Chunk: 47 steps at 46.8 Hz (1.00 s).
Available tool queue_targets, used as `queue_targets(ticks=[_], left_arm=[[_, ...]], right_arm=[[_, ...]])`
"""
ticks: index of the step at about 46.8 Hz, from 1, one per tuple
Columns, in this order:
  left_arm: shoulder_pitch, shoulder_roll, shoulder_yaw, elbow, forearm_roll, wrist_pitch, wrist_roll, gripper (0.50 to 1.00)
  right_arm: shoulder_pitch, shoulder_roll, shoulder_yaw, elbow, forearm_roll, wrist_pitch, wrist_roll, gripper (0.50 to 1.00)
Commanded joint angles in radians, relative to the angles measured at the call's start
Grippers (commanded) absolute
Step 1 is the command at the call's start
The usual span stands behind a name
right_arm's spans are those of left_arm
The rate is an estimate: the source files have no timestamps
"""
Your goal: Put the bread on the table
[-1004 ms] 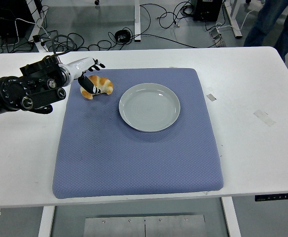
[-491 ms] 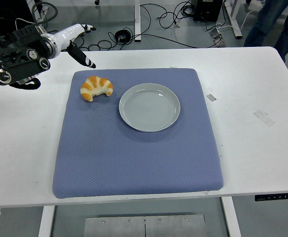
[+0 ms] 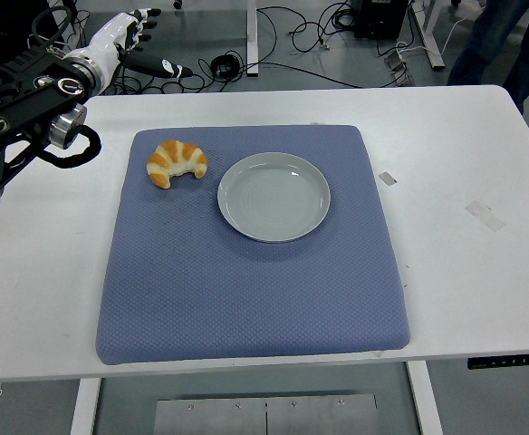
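Bread [image 3: 177, 162] released on blue mat [image 3: 246, 290] left of plate [image 3: 274, 196]; left hand [image 3: 129, 41] since withdrawn, fingers spread, placement judged done.

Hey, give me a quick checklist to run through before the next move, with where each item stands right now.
1. Bread released: ok, it lies alone on the blue mat, nothing touching it.
2. Bread off the plate: ok, it sits to the plate's left with a gap between them.
3. Left hand clear of the bread: ok, raised beyond the table's far left corner, fingers spread and holding nothing.
4. Right hand clear: cannot tell, not in view.
5. Bread on the bare table: not ok, it rests on the mat, not the white surface.
6. Person's legs at top right: ok, away from the table's working area.
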Motion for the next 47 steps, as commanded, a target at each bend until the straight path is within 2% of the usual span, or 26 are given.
queue_targets(ticks=[1, 12, 19, 27, 31, 47], left_arm=[[-0.001, 0.005, -0.004, 0.001, 0.000, -0.004, 0.007, 0.978], [0.003, 0.005, -0.051, 0.046, -0.009, -0.004, -0.004, 0.980], [0.014, 0.000, -0.111, 0.069, -0.119, -0.017, -0.007, 0.980], [0.045, -0.002, -0.148, 0.089, -0.243, -0.116, -0.099, 0.978], [0.059, -0.006, -0.184, 0.122, -0.291, -0.150, -0.127, 0.978], [0.166, -0.113, -0.453, 0.247, -0.345, -0.228, -0.162, 0.978]], right_arm=[[0.000, 0.000, 0.000, 0.000, 0.000, 0.000, 0.000, 1.000], [0.002, 0.000, 0.000, 0.003, 0.000, 0.002, 0.000, 1.000], [0.003, 0.000, 0.000, 0.009, 0.000, 0.002, 0.002, 1.000], [0.002, 0.000, 0.002, 0.009, 0.000, 0.002, 0.002, 1.000], [0.002, 0.000, -0.001, 0.009, 0.000, 0.002, 0.000, 1.000], [0.002, 0.000, -0.002, 0.006, 0.000, 0.002, 0.000, 1.000]])
